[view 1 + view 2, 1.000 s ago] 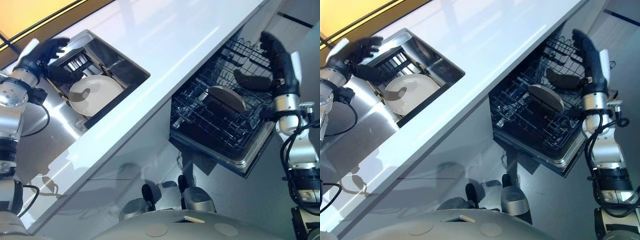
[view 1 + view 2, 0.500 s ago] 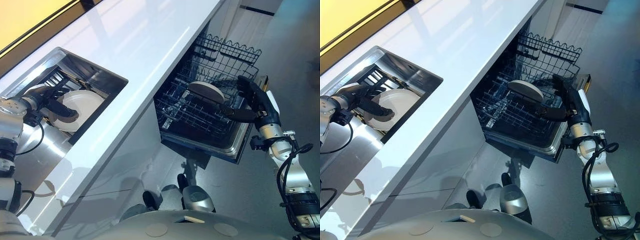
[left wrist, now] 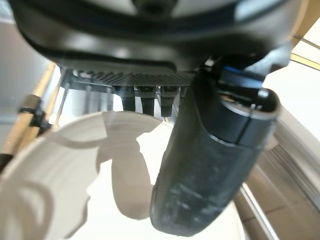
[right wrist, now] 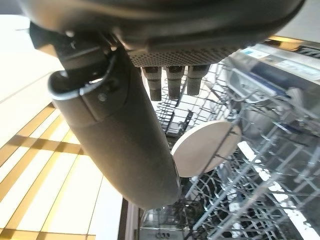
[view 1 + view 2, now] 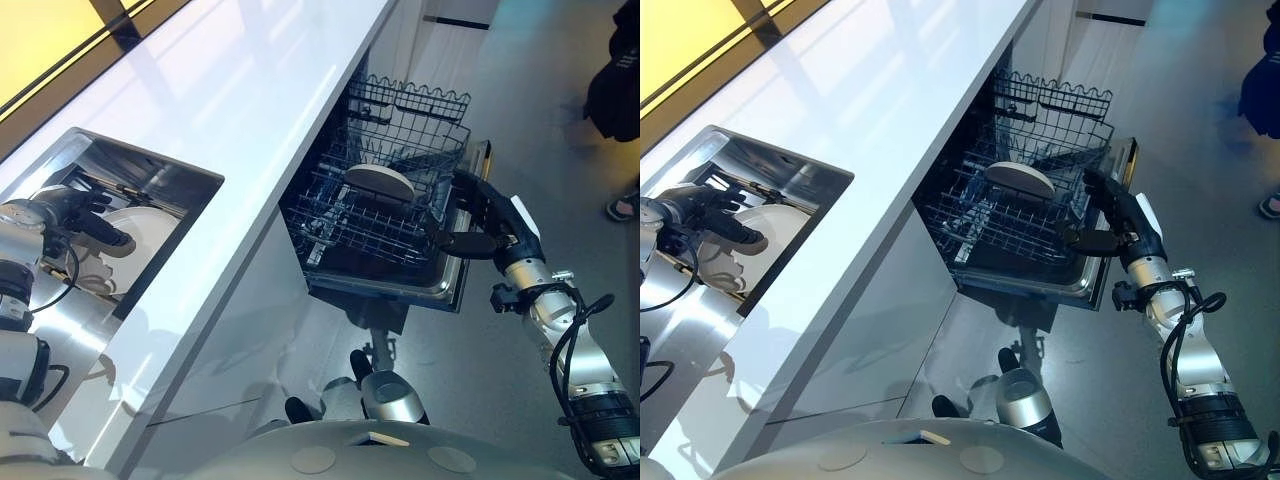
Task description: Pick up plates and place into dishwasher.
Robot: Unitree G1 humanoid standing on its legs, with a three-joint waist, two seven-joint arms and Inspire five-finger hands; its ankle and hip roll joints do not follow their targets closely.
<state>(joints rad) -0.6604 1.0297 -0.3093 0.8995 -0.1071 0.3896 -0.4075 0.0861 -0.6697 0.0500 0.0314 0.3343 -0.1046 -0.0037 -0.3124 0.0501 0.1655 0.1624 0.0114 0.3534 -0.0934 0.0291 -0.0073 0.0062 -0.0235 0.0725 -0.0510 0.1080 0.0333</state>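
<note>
White plates (image 5: 145, 232) lie stacked in the steel sink (image 5: 190, 172) at the left. My left hand (image 5: 72, 212) is down in the sink at their far left edge, open, its thumb (image 3: 215, 165) held just over the top plate (image 3: 60, 190) and casting a shadow on it. One white plate (image 5: 378, 181) stands on edge in the pulled-out dishwasher rack (image 5: 345, 235). My right hand (image 5: 482, 215) hovers open at the rack's front right corner, holding nothing; in the right wrist view the standing plate (image 4: 205, 147) shows past its fingers (image 4: 170, 82).
A long white countertop (image 5: 250, 90) runs between the sink and the dishwasher. Dark slotted racks (image 5: 720, 180) sit at the sink's far side. A person (image 5: 615, 90) stands on the grey floor at the far right, a shoe (image 5: 625, 207) showing.
The camera has swung right. My left hand came down from the sink's far rim onto the plates. My right hand dropped from above the rack to its front right corner.
</note>
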